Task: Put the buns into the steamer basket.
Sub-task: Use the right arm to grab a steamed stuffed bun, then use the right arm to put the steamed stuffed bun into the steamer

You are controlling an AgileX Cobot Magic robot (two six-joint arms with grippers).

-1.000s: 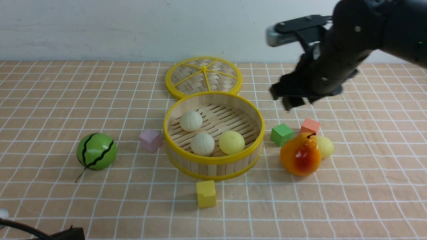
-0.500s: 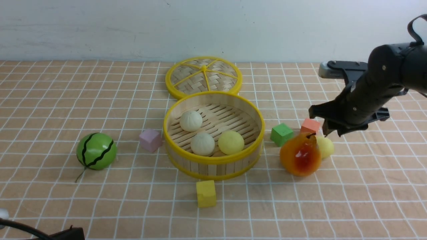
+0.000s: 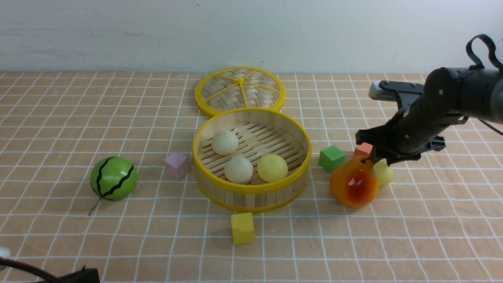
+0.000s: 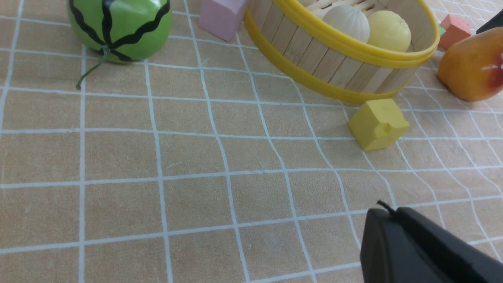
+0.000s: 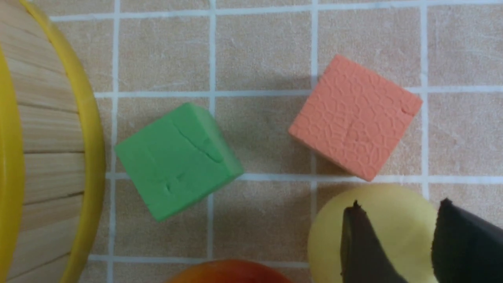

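The steamer basket (image 3: 310,151) stands mid-table and holds three buns: two off-white (image 3: 225,142) (image 3: 238,169) and one pale yellow (image 3: 272,168). The fourth bun, pale yellow (image 3: 385,174), lies on the cloth right of the basket, against the orange pear (image 3: 353,184). My right gripper (image 3: 379,159) hangs low right above this bun. In the right wrist view the gripper (image 5: 401,204) is open, its fingers apart over the bun (image 5: 404,236), not closed on it. My left gripper (image 4: 387,212) is shut and empty near the front left. The basket (image 4: 346,43) also shows in its view.
The woven lid (image 3: 239,90) lies behind the basket. A green cube (image 3: 332,158) and an orange cube (image 3: 363,149) sit close to the fourth bun. A pink cube (image 3: 177,165), a yellow cube (image 3: 242,228) and the watermelon ball (image 3: 114,178) lie left and front.
My right arm has swung from high beside the basket out to the right and down. It now sits lower, just over the yellow bun behind the pear. The pear looks slightly blurred.
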